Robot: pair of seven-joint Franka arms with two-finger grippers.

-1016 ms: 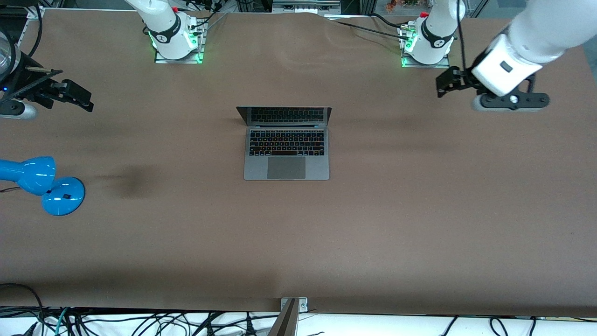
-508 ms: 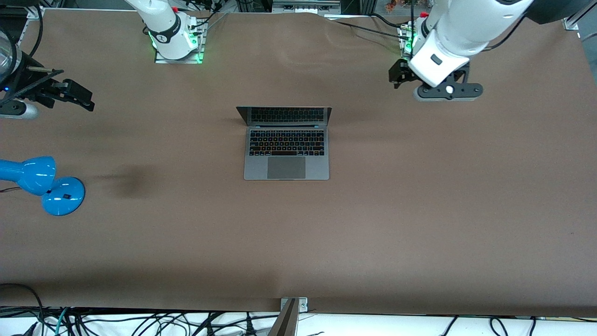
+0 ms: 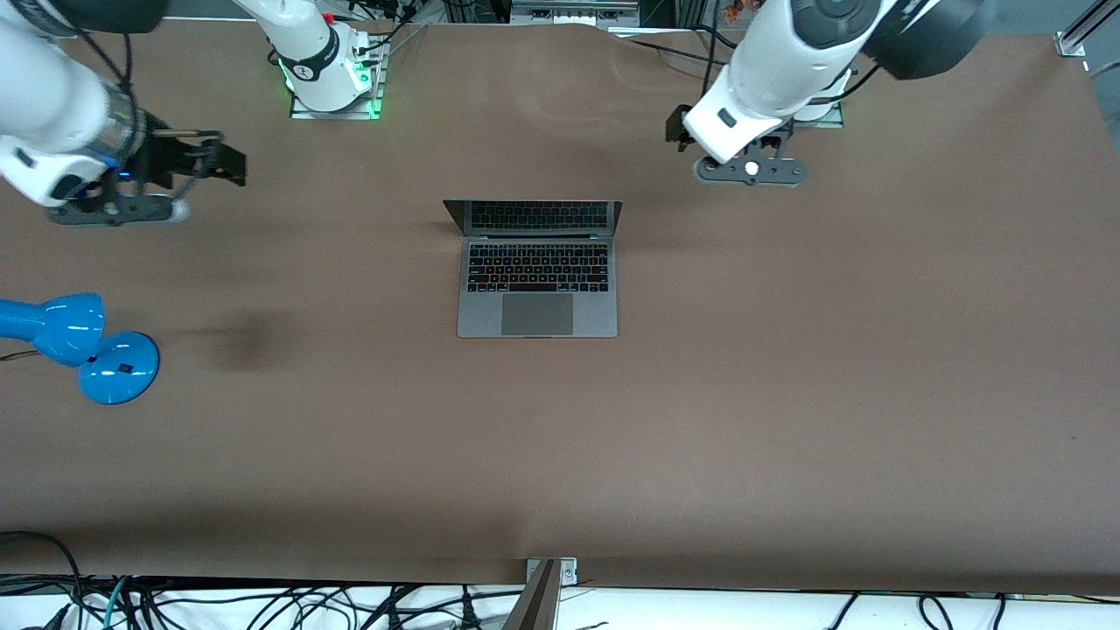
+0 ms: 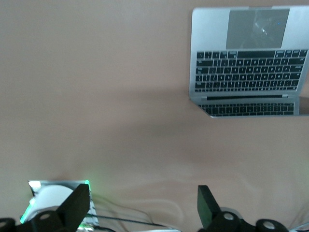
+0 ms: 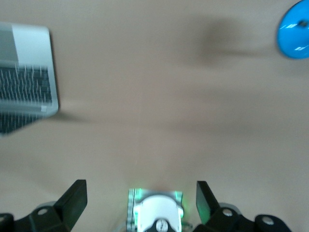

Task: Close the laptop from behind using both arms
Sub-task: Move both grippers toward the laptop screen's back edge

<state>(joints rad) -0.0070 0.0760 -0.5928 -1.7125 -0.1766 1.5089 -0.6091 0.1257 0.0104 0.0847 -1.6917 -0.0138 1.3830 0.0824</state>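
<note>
The silver-grey laptop lies open in the middle of the brown table, its lid raised on the side toward the arm bases. My left gripper hangs open and empty over bare table, between its base and the lid's corner at the left arm's end. In the left wrist view its fingers stand wide apart, with the laptop well off. My right gripper hangs open and empty over the table near the right arm's end. The right wrist view shows its fingers apart and an edge of the laptop.
A blue desk lamp stands at the right arm's end of the table, nearer the front camera than the right gripper. The right arm's green-lit base is at the table's back edge. A metal bracket and cables line the near edge.
The left arm has swung from the table's end in toward the laptop's lid. The right arm has come inward too, over the last half second. The laptop has not moved.
</note>
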